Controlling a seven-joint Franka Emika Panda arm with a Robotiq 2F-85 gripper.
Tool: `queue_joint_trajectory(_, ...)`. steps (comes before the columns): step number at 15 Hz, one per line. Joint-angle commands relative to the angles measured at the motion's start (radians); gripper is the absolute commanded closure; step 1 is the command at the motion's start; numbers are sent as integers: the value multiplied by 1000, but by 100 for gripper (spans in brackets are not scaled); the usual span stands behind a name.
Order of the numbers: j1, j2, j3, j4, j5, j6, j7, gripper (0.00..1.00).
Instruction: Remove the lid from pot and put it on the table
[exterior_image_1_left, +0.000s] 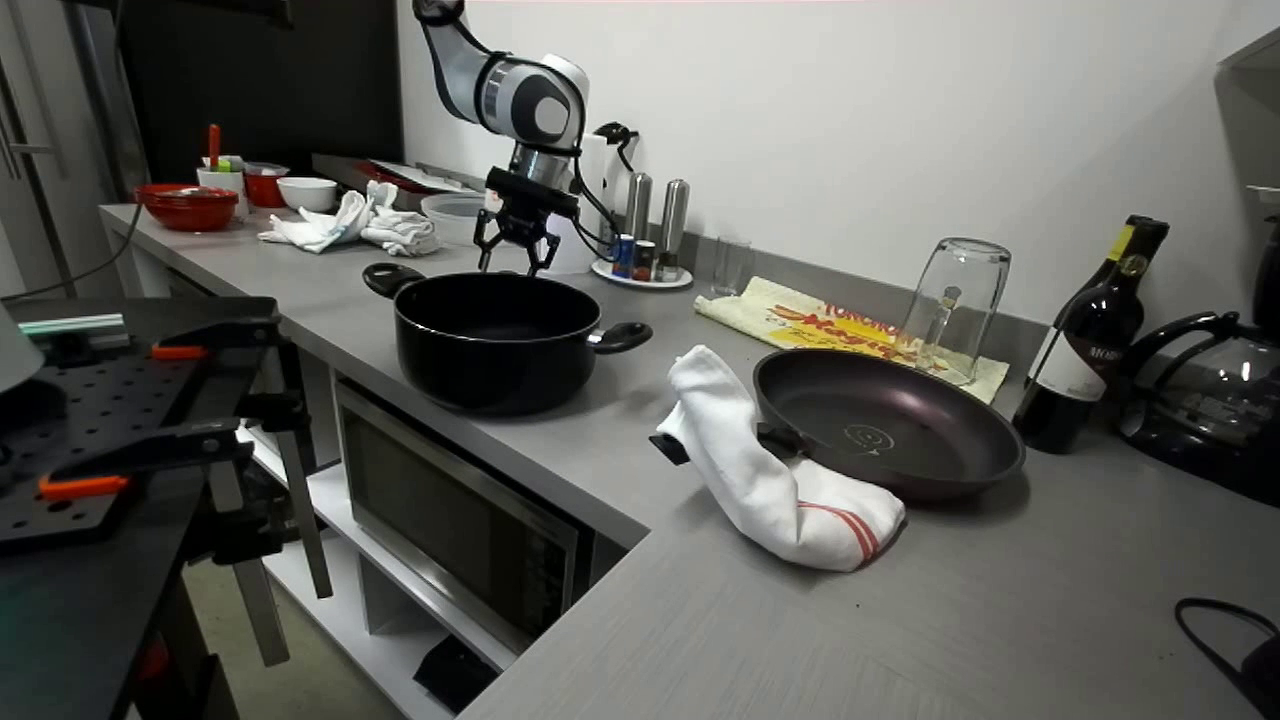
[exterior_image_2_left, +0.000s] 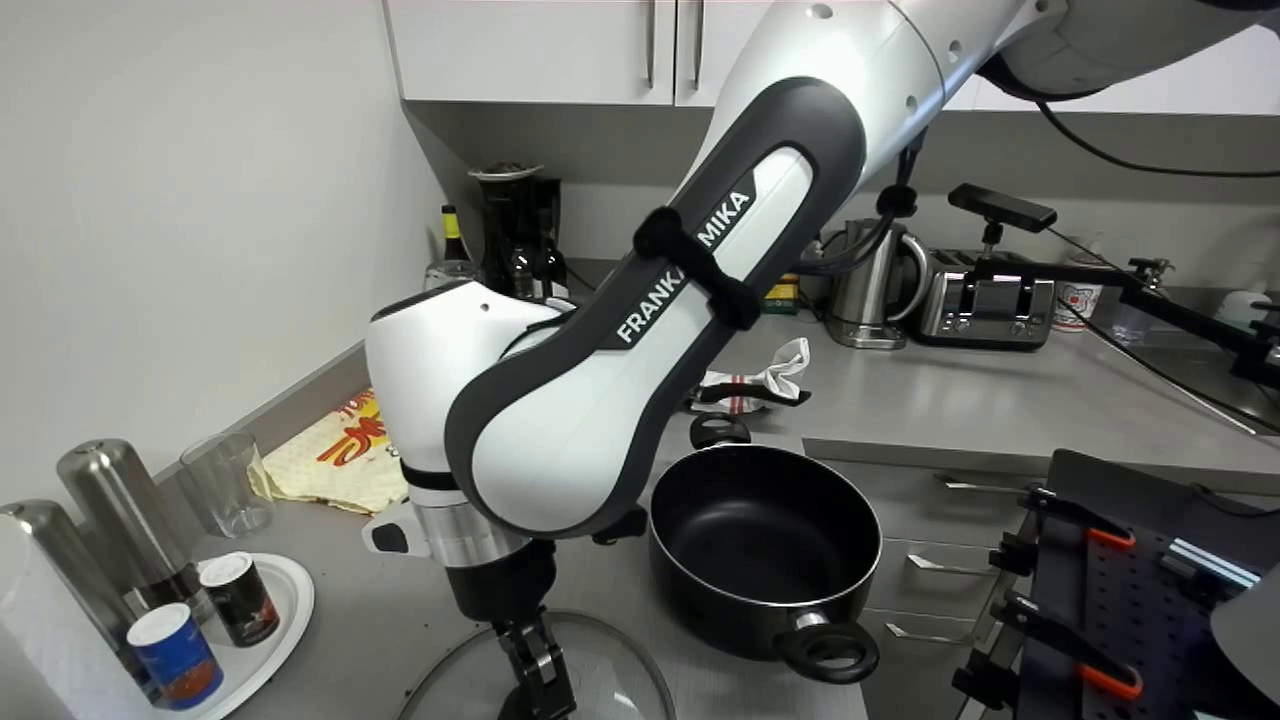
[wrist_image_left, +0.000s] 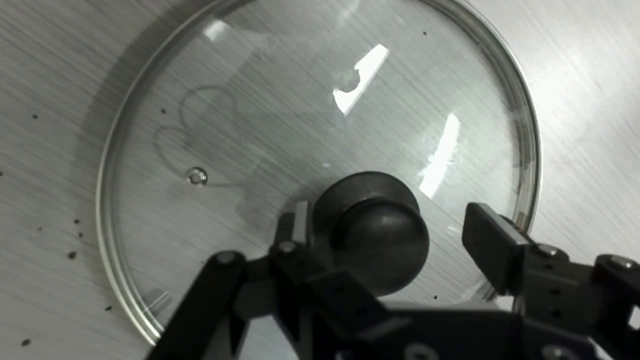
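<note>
Glass lid (exterior_image_2_left: 607, 665) on desk (exterior_image_2_left: 740, 692), at black cooking pot's (exterior_image_2_left: 762, 550) 8 o'clock in an exterior view. Claw (wrist_image_left: 392, 230) spread, straddling black knob (wrist_image_left: 382, 245). Likely stiff, slick, breakable, lightish; pinch knob.

In an exterior view, the lid (exterior_image_2_left: 622, 672) lies on the table (exterior_image_2_left: 360, 580), left of the pot (exterior_image_2_left: 700, 608) and right of a plate (exterior_image_2_left: 295, 605) bearing 2 canisters (exterior_image_2_left: 175, 655). In an exterior view, the frying pan (exterior_image_1_left: 910, 430) sits right of the pot, a cloth (exterior_image_1_left: 765, 500) over its handle (exterior_image_1_left: 780, 438) and a bottle (exterior_image_1_left: 1088, 345) to its right.
</note>
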Motion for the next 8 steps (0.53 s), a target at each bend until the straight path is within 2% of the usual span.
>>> queue_joint_trajectory(1, 6, 15, 5, 37, -14, -34, -11, 3)
queue_joint_trajectory(2, 7, 11, 5, 35, -14, -32, -11, 0)
queue_joint_trajectory(8, 5, -52, 12, 7, -17, -26, -7, 0)
